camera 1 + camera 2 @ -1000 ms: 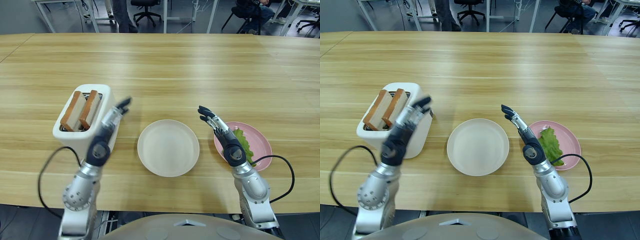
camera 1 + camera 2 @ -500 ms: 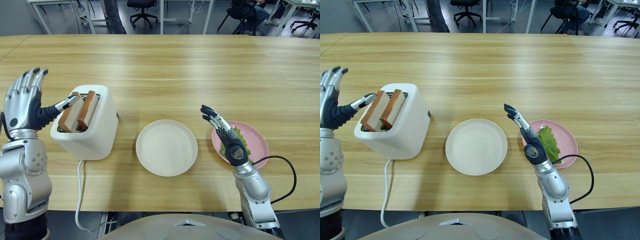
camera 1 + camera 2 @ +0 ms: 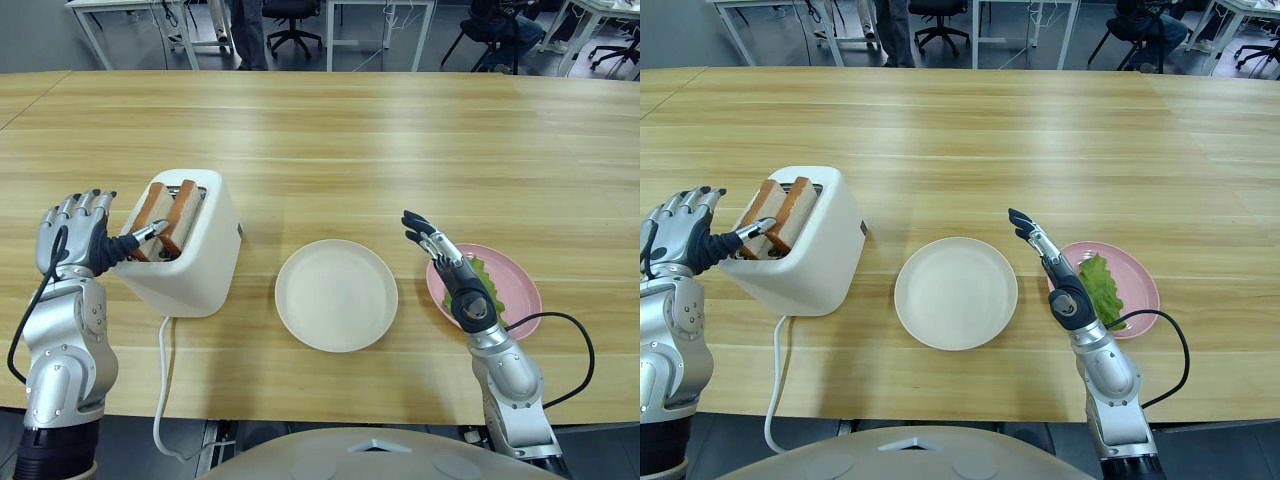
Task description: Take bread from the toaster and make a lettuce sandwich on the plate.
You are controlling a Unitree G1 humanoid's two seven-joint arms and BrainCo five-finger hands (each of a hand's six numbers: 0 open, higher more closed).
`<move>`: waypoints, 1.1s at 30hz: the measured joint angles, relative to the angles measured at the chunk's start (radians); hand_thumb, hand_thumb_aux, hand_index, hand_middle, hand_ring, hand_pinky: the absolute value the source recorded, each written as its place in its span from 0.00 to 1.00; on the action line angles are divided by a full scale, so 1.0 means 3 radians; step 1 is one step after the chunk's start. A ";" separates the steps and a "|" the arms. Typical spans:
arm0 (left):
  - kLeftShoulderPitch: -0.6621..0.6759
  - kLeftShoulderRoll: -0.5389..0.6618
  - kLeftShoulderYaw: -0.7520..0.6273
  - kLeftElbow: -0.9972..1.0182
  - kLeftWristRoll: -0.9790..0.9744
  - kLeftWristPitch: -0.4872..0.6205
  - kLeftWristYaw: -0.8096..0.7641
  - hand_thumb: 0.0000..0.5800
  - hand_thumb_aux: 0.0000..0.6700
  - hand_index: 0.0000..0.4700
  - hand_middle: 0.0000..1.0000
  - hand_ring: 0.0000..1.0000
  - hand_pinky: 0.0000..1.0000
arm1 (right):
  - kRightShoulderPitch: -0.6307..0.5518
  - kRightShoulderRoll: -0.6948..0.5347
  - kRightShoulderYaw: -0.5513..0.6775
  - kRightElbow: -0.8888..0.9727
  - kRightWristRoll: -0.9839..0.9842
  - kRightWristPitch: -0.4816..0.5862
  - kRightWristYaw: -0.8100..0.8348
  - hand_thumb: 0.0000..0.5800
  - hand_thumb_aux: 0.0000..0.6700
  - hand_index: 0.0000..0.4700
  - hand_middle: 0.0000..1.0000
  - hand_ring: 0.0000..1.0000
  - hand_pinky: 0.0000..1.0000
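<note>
- Because the two bread slices (image 3: pixel 180 212) stand in the slots of the toaster (image 3: pixel 200 270), only their upper parts show; the rest is sunk inside.
- Left hand (image 3: pixel 72 238) is held just left of the toaster, its fingers spread and pointing forward, holding nothing. Its thumb reaches toward the nearer slice, and whether the tip touches the bread cannot be told.
- Right hand (image 3: pixel 438 252) is held high with its fingers straight and pressed together, gripping nothing. It lies over the left rim of the pink plate (image 3: pixel 1140 285) and hides that part of the rim.
- Lettuce (image 3: pixel 1100 283) lies on the pink plate, its left edge partly behind the right forearm.
- From the toaster's near side a white cord (image 3: pixel 160 370) runs off the table's near edge, where its end is cut off from view.
- White plate (image 3: pixel 956 293) sits bare between the toaster and the pink plate, apart from both, near the front edge of the table (image 3: pixel 400 130).
- Behind these things the wooden tabletop runs wide and bare to its far edge; the toaster sits close to the left hand's side, with open wood between it and the white plate.
</note>
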 measured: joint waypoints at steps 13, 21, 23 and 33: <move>-0.0014 -0.0161 -0.0095 -0.0055 -0.0292 -0.0039 0.0111 1.00 1.00 0.98 0.00 0.00 0.00 | 0.0007 -0.0007 0.0003 -0.0020 0.0001 0.0043 0.0001 0.00 0.00 0.00 0.00 0.00 0.00; -0.0113 -0.0358 0.0025 -0.0070 -0.0635 -0.0105 0.0477 1.00 1.00 0.98 0.77 0.77 0.77 | 0.0002 -0.0007 0.0002 -0.0021 -0.0032 0.0054 -0.0002 0.00 0.00 0.00 0.00 0.00 0.00; -0.0185 -0.0430 0.0158 -0.0165 -0.0812 -0.0168 0.0617 1.00 1.00 0.98 0.91 0.91 0.91 | -0.0046 -0.0027 -0.0043 0.0011 -0.0255 0.0051 -0.0078 0.00 0.00 0.00 0.00 0.00 0.00; -0.0404 -0.0601 0.0676 -0.0598 -0.1629 -0.0610 0.1049 1.00 1.00 0.98 1.00 1.00 1.00 | -0.0726 -0.1464 -0.0759 0.0649 -0.3200 0.0324 -0.1780 0.00 0.00 0.00 0.00 0.00 0.00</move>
